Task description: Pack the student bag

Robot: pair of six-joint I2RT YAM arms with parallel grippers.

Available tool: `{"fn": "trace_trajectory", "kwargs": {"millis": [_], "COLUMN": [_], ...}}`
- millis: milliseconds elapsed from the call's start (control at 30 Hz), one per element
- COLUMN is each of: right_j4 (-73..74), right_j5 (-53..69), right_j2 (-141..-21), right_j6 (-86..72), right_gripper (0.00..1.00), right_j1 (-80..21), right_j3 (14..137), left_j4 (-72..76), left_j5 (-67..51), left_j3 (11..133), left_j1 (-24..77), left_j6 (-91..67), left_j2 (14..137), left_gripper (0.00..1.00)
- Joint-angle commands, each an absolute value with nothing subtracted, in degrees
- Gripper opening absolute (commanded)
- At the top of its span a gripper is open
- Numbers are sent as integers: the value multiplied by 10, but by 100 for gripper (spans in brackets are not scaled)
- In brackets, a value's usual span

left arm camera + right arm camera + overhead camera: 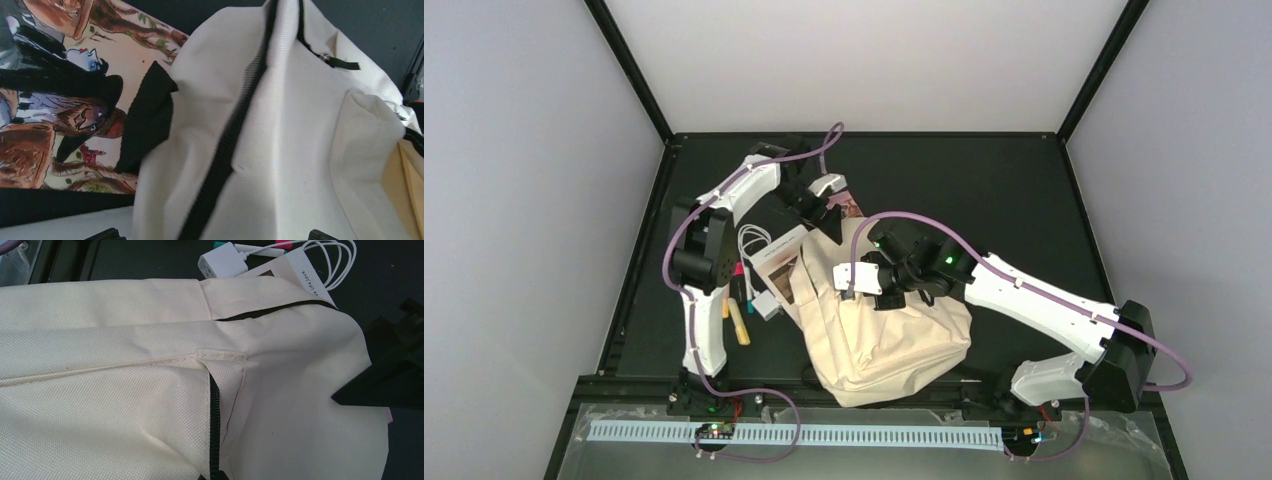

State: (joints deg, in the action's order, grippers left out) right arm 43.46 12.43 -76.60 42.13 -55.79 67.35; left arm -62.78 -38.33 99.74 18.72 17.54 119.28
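Note:
The student bag (884, 335), cream fabric with dark zippers, lies slumped in the middle of the table. My left gripper (829, 215) hovers over the bag's far top end. In the left wrist view it (214, 235) stands open, with cream cloth and a black zipper line (225, 150) between its wide-set fingertips (107, 234). My right gripper (849, 285) rests on the bag's upper left part. In the right wrist view it (215, 476) is shut where the black zipper (215, 410) runs into its tips.
An illustrated book (60, 100) lies under the bag's far corner. Left of the bag are a white book (300, 267), a white charger (222, 260) with coiled cable (754, 240), and markers (739, 325). A black strap patch (150, 115) overlaps the illustrated book.

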Motion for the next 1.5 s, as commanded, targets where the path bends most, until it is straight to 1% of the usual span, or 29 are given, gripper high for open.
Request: {"fn": "trace_trajectory", "kwargs": {"millis": [0, 133, 167, 200, 233, 267, 300, 333, 467, 767, 833, 967, 1100, 1233, 1267, 1333, 1367, 1467], "right_j4": [407, 396, 393, 391, 390, 390, 391, 393, 400, 445, 437, 412, 386, 347, 332, 303, 289, 247], "right_j5": [103, 108, 106, 102, 99, 97, 96, 96, 91, 72, 80, 130, 149, 170, 178, 194, 198, 209], "right_j2": [-754, -756, -757, -759, -760, -761, -760, -760, -752, -730, -727, -731, -753, -771, -772, -771, -768, -749], "right_j6": [427, 428, 427, 428, 428, 428, 427, 427, 425, 420, 416, 412, 400, 376, 369, 354, 344, 316], "right_gripper": [1, 1, 1, 1, 1, 1, 1, 1, 1, 1, 2, 10, 10, 14, 16, 28, 32, 51], "right_j1": [-557, -558, -557, -556, -557, -556, -556, -556, -556, -556, -557, -557, -557, -557, -557, -557, -557, -557], "right_j3": [675, 667, 667, 666, 666, 666, 666, 667, 668, 707, 716, 716, 703, 695, 693, 692, 692, 690], "left_j4": [-680, -687, -689, -693, -698, -705, -711, -716, -710, -601, -564, -493, -433, -363, -349, -330, -327, -347], "left_j5": [-409, -448, -451, -455, -462, -471, -474, -477, -460, -242, -197, -96, 16, 75, 88, 103, 102, 63], "left_j3": [1015, 977, 970, 967, 966, 968, 973, 980, 1035, 1172, 1173, 1164, 1150, 1109, 1104, 1103, 1104, 1118], "left_j1": [196, 222, 228, 232, 234, 235, 234, 233, 231, 231, 231, 231, 231, 232, 232, 232, 232, 232], "left_j6": [204, 232, 236, 240, 245, 248, 248, 247, 225, 205, 211, 241, 296, 353, 365, 375, 374, 356], "left_j2": [1225, 1209, 1208, 1208, 1210, 1212, 1213, 1212, 1175, 1033, 995, 926, 882, 835, 830, 822, 820, 815], "left_gripper": [99, 99, 97, 84, 63, 36, 7, 2, 1, 2, 2, 1, 2, 1, 1, 2, 2, 2]}}
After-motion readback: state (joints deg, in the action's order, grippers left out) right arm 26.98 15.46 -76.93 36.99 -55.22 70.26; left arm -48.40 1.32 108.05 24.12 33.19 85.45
